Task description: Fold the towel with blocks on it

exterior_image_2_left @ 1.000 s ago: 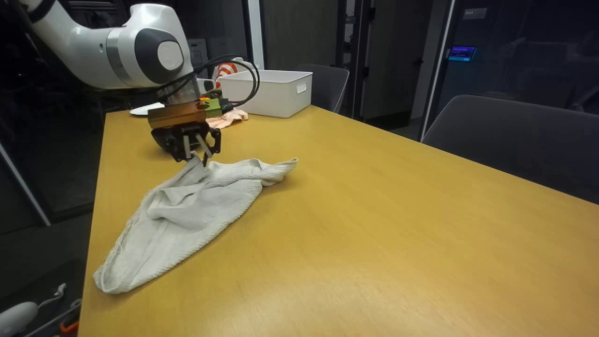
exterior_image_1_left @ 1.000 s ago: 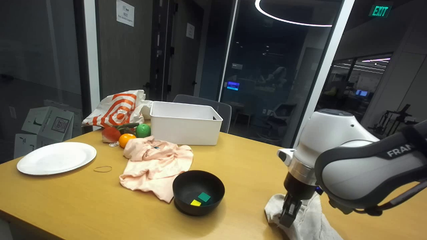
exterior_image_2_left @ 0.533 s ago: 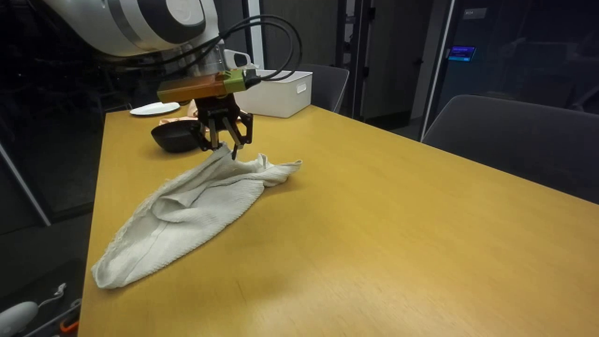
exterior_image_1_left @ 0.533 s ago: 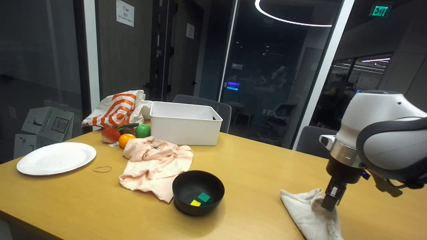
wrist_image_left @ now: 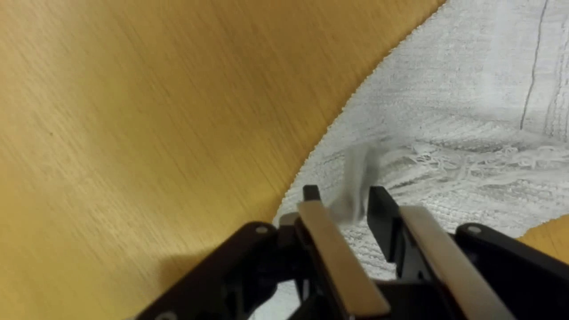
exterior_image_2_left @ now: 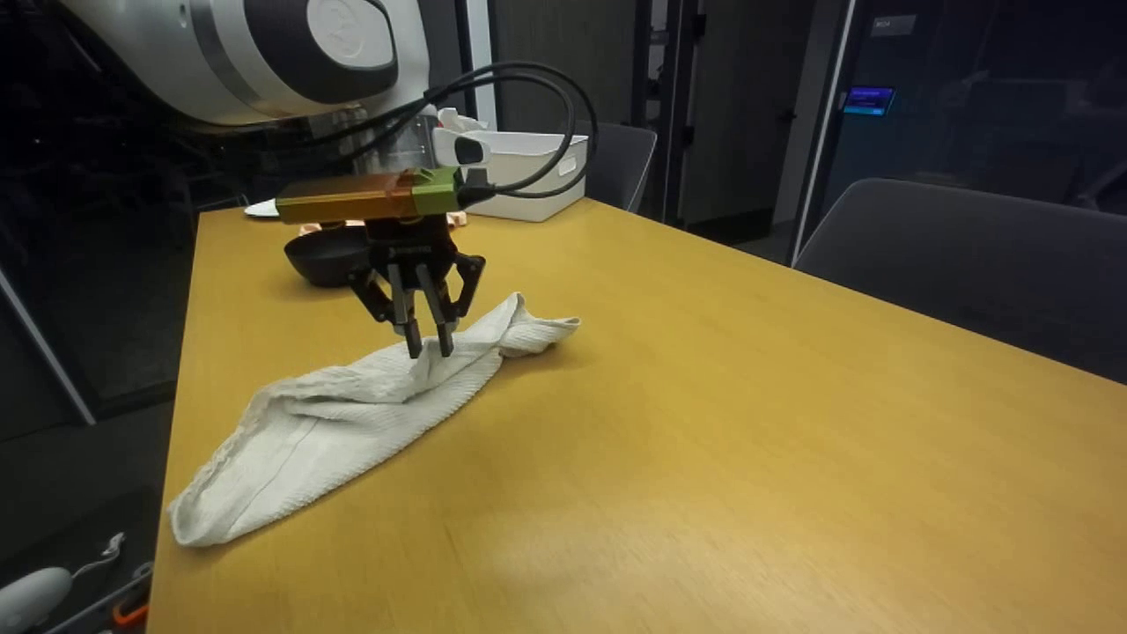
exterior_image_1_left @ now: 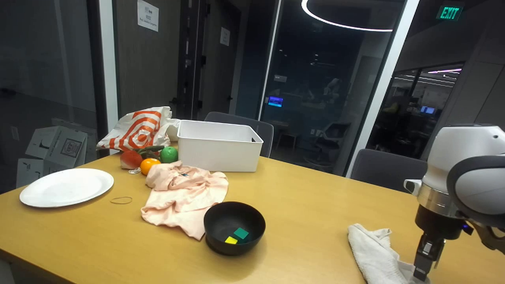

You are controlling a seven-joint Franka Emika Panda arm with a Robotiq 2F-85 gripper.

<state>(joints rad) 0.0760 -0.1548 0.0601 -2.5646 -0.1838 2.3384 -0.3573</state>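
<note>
The white towel (exterior_image_2_left: pixel 352 414) lies bunched and partly folded over on the table; it also shows in an exterior view (exterior_image_1_left: pixel 371 252) and the wrist view (wrist_image_left: pixel 453 98). My gripper (exterior_image_2_left: pixel 430 347) is just above the towel's far part, fingers pointing down. In the wrist view the fingertips (wrist_image_left: pixel 342 195) are apart, with a blurred fold of towel between or just beyond them, not visibly pinched. No blocks show on the towel. A green block (exterior_image_1_left: pixel 241 233) and a yellow block (exterior_image_1_left: pixel 231 240) lie in the black bowl (exterior_image_1_left: pixel 215 221).
A peach cloth (exterior_image_1_left: pixel 185 197), white bin (exterior_image_1_left: pixel 219 154), white plate (exterior_image_1_left: pixel 67 187), toy produce such as an orange (exterior_image_1_left: pixel 150 165), and a red-and-white bag (exterior_image_1_left: pixel 138 128) stand farther along the table. Chairs (exterior_image_2_left: pixel 968 264) stand along one side.
The gripper has moved away from the black bowl and then lower, drawing the towel's raised edge along. That edge has dropped over the towel, and the fingers now appear parted.
</note>
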